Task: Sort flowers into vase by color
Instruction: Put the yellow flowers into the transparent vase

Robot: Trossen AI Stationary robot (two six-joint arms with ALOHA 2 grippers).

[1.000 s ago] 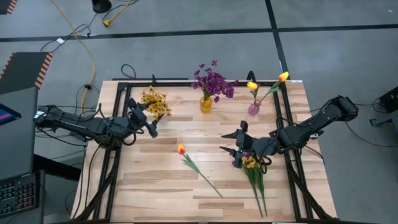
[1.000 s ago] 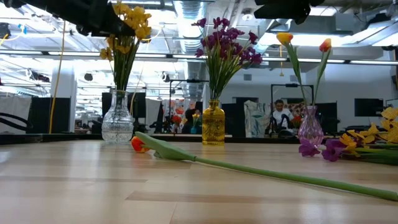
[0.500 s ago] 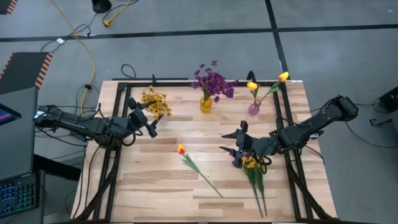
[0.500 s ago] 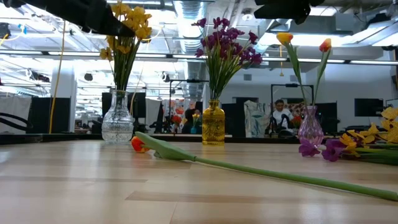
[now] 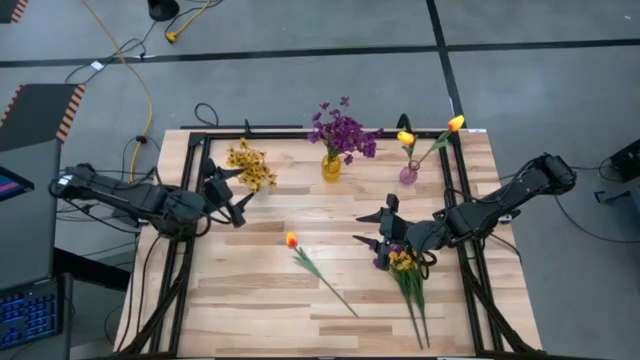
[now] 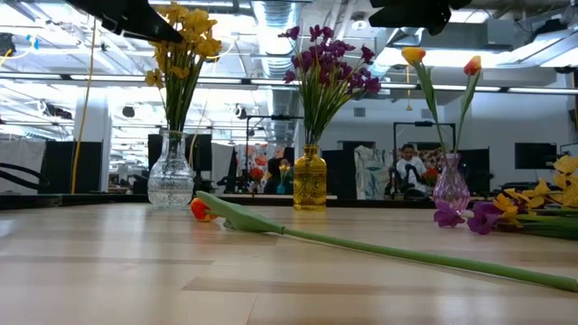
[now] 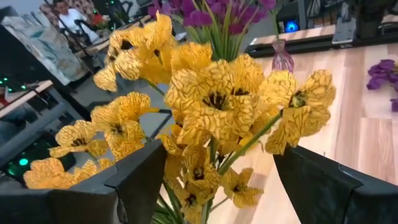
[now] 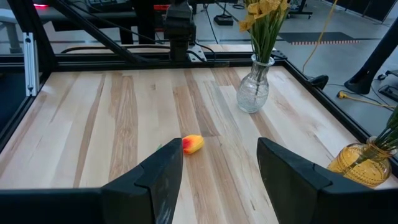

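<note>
We see two dark arms reaching in over the surface from its two sides. The left arm comes from the left edge, and its left gripper point(image 5: 232, 196) is at the far left part, with the fingers point(image 7: 130, 180) spread apart. The right arm comes from the right edge, bent at the elbow. Its right gripper point(image 5: 372, 229) is near the middle right, raised, and its fingers point(image 8: 165, 177) are also apart, holding nothing.

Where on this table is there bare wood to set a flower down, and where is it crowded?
Free: the near-left corner, left of the loose tulip, and the strip between the tulip and the vases. Crowded: the far edge, with clear vase, amber vase and pink vase, and the flower pile under the right gripper.
</note>
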